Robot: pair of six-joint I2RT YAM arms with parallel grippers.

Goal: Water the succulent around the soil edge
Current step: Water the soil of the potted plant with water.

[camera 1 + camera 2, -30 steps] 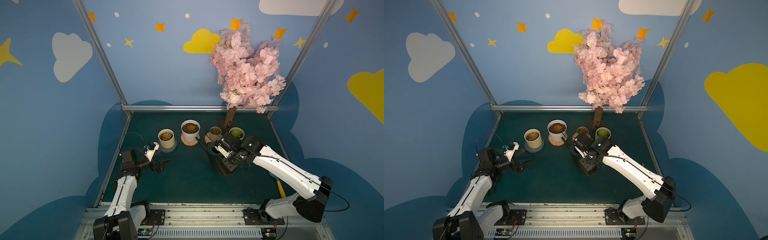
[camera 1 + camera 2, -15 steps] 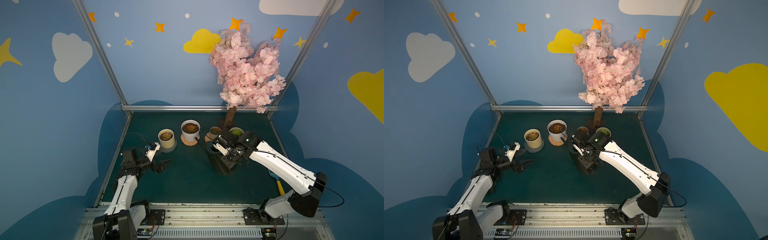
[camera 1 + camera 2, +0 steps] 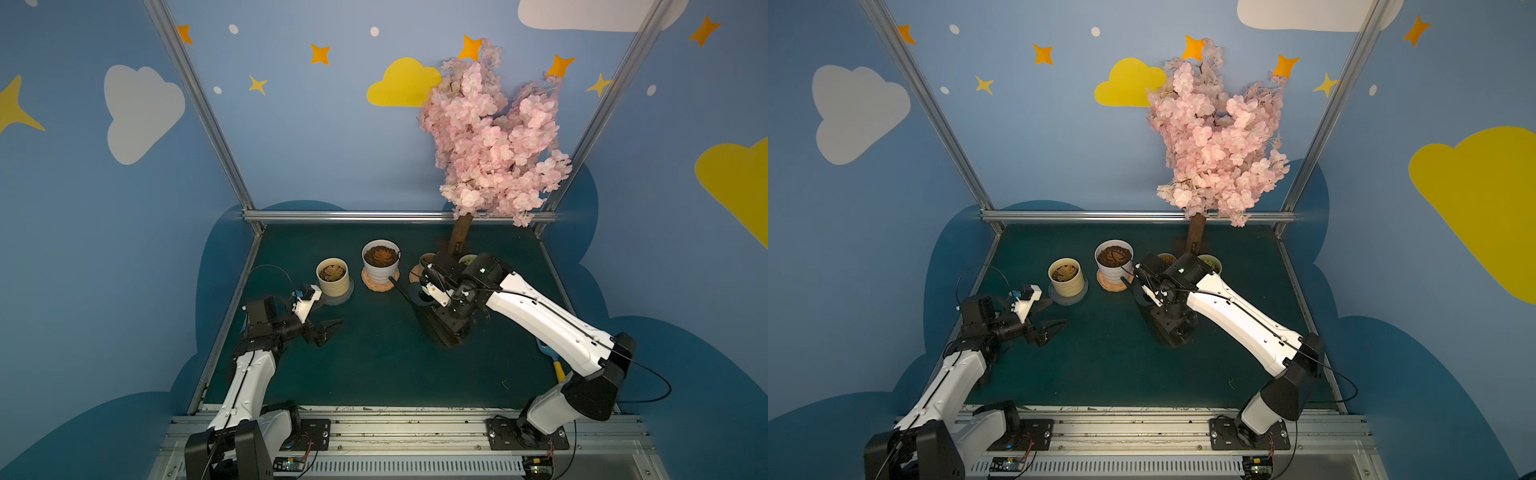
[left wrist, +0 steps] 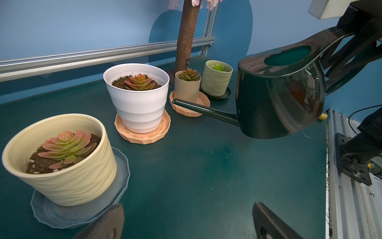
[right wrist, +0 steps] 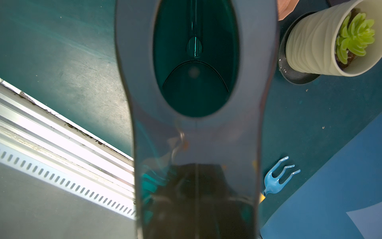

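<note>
Currently on your desk: can raised, pour not begun

1. Nearest you: left hand (image 3: 326,318), fingers spread and holding nothing. The arm is low and reaches level over the desk (image 4: 206,175). I judge it is parked clear so that the pouring side has room.
2. Right hand (image 3: 453,316), pressed together on the handle of the dark green watering can (image 4: 277,99). You carry the can off the desk and roughly level, which would keep any water in. Its spout (image 4: 202,109) points at the white pot (image 4: 138,107), with the tip near the wall and below the rim.
3. Succulent (image 4: 140,82), centred in that pot's soil and probably your target. The spout must rise and tip to reach the soil edge.
4. Cream pot (image 4: 68,175), beige pot (image 4: 187,91) and green pot (image 4: 216,80), each on a saucer.
5. Farthest: blossom tree (image 3: 494,137).
</note>
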